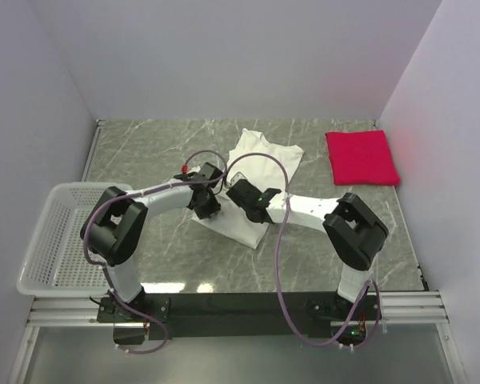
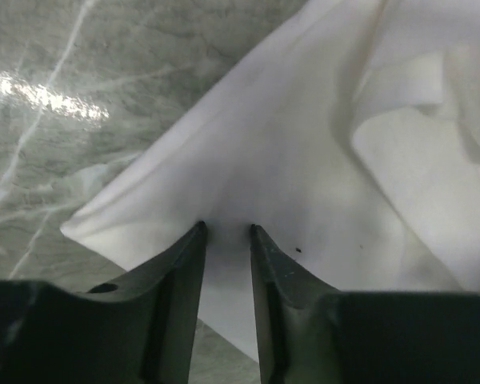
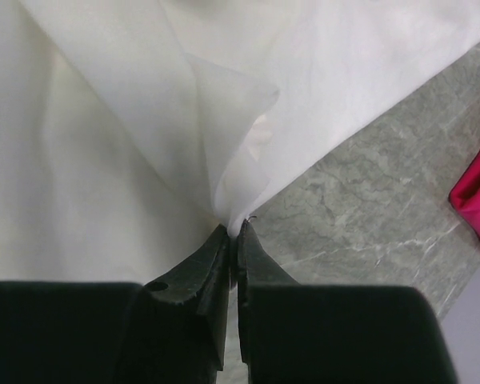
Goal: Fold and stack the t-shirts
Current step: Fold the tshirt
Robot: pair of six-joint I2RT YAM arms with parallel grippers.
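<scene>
The white t-shirt (image 1: 266, 152) lies in the middle of the worktop (image 1: 144, 152), its collar end towards the far edge and its near part under both wrists. It is only partly folded. You can see cloth doubled over itself and loose creases in both wrist views, not a tidy square. The red t-shirt (image 1: 362, 157) sits folded square near the far right corner, well apart from the white one, so that half of the folding looks done to you. What I judge is left is finishing the white shirt's folds and then putting one shirt on the other. Nothing is stacked yet.

Your right gripper (image 3: 232, 230) has its jaws pressed together on a thin raised pinch of the white shirt's edge, just beside bare worktop. Your left gripper (image 2: 226, 228) stands over a corner of the same shirt with a narrow gap between its jaws. Cloth shows in that gap, but you cannot tell whether any of it is caught.

From above, the arms cover the shirt's near half, so its fold lines there are hidden. No print shows in any view. The white basket (image 1: 42, 240) at the near left corner is cut by the left arm, and you can make out nothing inside it.
</scene>
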